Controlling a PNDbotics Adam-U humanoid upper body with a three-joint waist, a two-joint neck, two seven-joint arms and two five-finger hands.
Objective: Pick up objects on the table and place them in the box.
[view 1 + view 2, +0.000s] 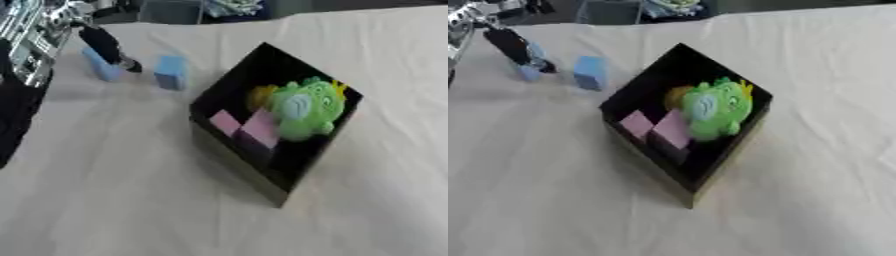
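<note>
A black box [229, 147] stands askew in the middle of the table. Inside it lie a green plush toy [306, 107], two pink blocks [249, 127] and something orange [259, 96] behind the toy. Two light blue blocks rest on the cloth at the upper left. My left hand [107, 47] comes in from the upper left corner, and its dark tip lies across the farther blue block [103, 70], partly hiding it. The nearer blue block [171, 72] stands apart, between the hand and the box. My right hand shows in neither view.
A cream cloth [131, 190] covers the table, with wide bare stretches in front of the box and to its right. Dark clutter and a grey container [171, 10] sit beyond the table's far edge.
</note>
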